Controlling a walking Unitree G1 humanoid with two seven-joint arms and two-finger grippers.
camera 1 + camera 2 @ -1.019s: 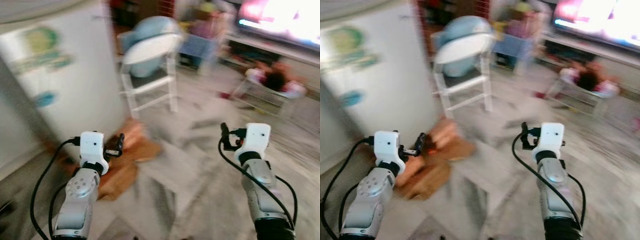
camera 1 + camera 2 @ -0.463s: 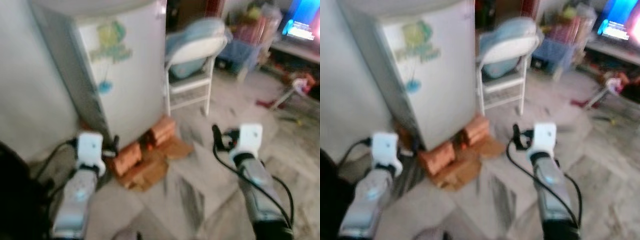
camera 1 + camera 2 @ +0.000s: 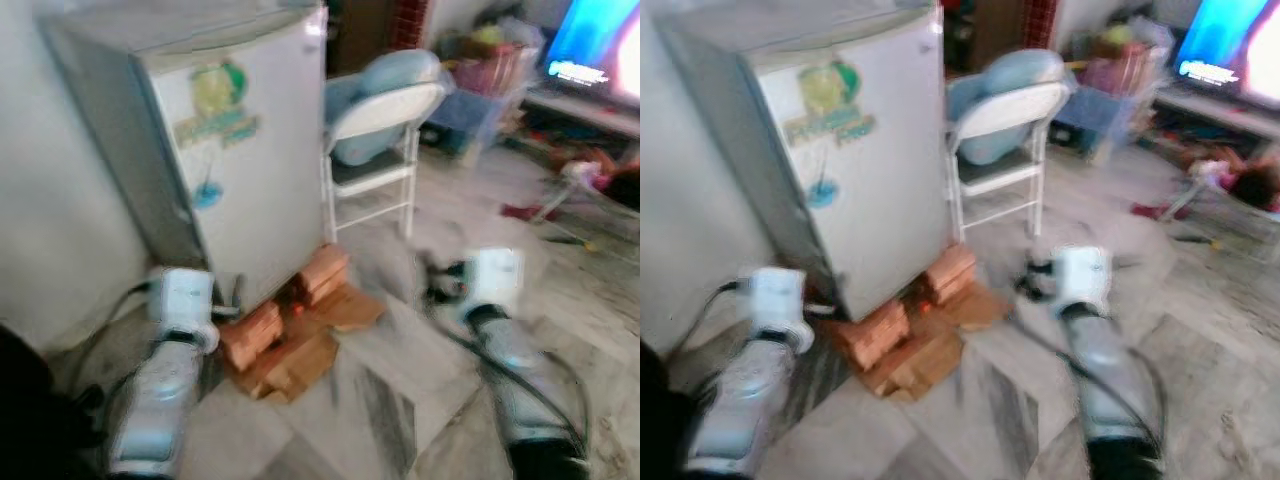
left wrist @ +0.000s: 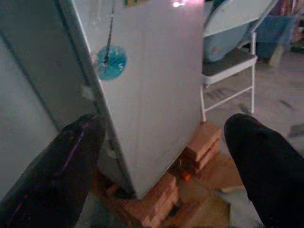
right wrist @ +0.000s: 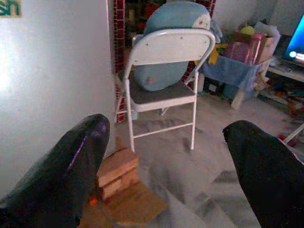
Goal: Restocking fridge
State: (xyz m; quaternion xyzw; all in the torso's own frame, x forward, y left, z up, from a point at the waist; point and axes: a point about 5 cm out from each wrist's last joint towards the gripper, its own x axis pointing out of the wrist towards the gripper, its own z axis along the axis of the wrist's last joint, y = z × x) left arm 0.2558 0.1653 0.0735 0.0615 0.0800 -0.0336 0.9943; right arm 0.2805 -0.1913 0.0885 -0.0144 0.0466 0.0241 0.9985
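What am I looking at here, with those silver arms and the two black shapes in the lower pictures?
This is a walking robot seen through its own cameras. The two upper pictures come from its head, looking down at its left gripper and right gripper; they are blurred. The lower two come from cameras on each wrist, and the black shapes are the fingers of each gripper, spread apart and holding nothing. Ahead stands a small white fridge, door closed, raised on bricks over cardboard. Beside it is a white folding chair with a blue cushion.

Marble floor bears brick stacks, flattened cardboard and a folding chair.
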